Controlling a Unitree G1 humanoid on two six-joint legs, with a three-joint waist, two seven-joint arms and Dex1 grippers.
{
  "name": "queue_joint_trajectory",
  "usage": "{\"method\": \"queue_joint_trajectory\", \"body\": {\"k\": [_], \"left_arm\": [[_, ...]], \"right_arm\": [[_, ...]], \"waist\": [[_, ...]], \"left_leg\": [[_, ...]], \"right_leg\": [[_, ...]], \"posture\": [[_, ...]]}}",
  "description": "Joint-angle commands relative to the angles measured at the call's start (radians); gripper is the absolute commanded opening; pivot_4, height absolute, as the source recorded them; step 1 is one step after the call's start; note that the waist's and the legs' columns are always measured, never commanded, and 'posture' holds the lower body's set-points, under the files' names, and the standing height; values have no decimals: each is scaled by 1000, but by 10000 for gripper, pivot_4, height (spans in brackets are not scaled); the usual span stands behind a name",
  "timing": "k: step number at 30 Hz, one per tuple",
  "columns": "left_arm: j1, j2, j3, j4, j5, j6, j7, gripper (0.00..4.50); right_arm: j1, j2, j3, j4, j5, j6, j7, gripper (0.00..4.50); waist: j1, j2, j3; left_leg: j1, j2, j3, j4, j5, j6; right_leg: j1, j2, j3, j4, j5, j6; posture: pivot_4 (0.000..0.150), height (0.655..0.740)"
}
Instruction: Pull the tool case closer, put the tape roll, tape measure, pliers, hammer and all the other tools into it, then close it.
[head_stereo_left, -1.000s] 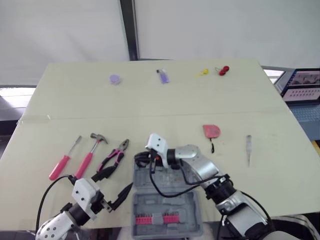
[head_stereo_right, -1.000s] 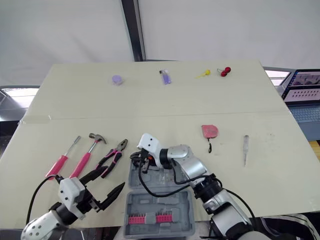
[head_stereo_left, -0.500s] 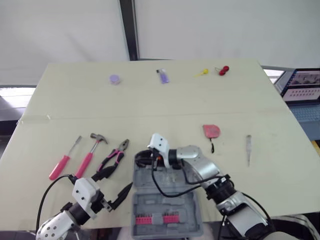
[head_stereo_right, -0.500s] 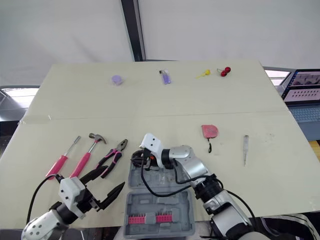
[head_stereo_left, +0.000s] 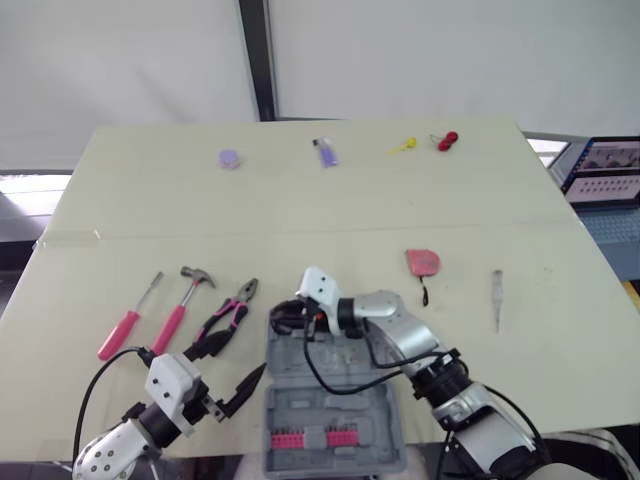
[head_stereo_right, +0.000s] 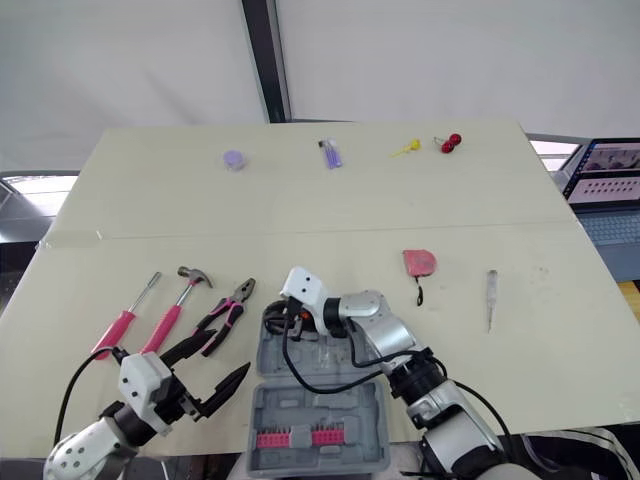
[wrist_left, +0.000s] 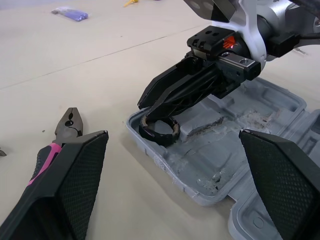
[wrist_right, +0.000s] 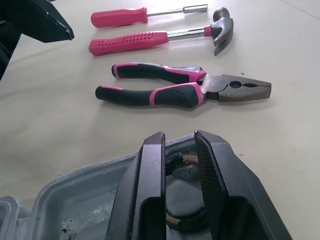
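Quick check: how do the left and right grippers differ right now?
The left gripper is wide open and empty; the right gripper is slightly open around the tape roll. The left hangs over the table beside the tool case, near the pliers; the right reaches into the case's far left corner. Both are at the case's left side.
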Motion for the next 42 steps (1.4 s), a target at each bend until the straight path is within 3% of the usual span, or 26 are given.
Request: {"method": "queue_joint_trajectory", "body": {"k": [1,13,22,28,31,34,37,42], "left_arm": [[-2,7,-8,-16,7,-2,8,45000],[-2,8,-16,-20,15,1,19,45000],[-4,9,-13,-19,17,1,22,45000],[-6,24,-18,-24,5,32,9,45000],[-26,42,5,-63,-73,122,12,45000],[-59,108,81,-89,-128,234,20,45000],[-89,181,222,-58,-214,325,21,45000],[-105,304,449,84,-274,381,-48,45000]], "right_arm": [[-11,25,8,18,-10,-39,5,9794],[-22,27,34,167,-117,-105,-19,9794],[7,-4,98,245,-206,-134,-18,9794],[19,29,1,177,-84,-148,22,9794],[6,29,-100,50,48,-92,64,9794],[-14,-33,-210,-146,205,91,104,9794],[-15,-176,-325,-330,347,281,139,9794],[138,-528,-456,-399,384,355,260,33024]], "waist": [[0,0,0],[-1,1,0],[-6,8,-8],[-3,10,-10],[-1,10,-9],[3,10,-6],[5,10,-6],[8,8,-6]], "left_leg": [[0,0,0,0,0,0],[0,0,0,0,0,0],[3,0,1,-1,0,0],[3,0,1,-1,0,0],[2,0,1,-1,0,0],[0,0,0,0,0,0],[0,0,0,1,0,0],[0,0,0,-1,-3,1]], "right_leg": [[0,0,0,0,0,0],[0,0,0,0,0,0],[1,0,1,0,0,0],[2,0,1,0,0,0],[2,0,1,0,0,0],[0,0,1,0,0,0],[0,0,1,0,0,0],[1,1,0,-3,0,0]], "posture": [[1500,7400],[1500,7400],[1500,7400],[1500,7400],[1500,7400],[1500,7400],[1500,7400],[1500,7400]]}}
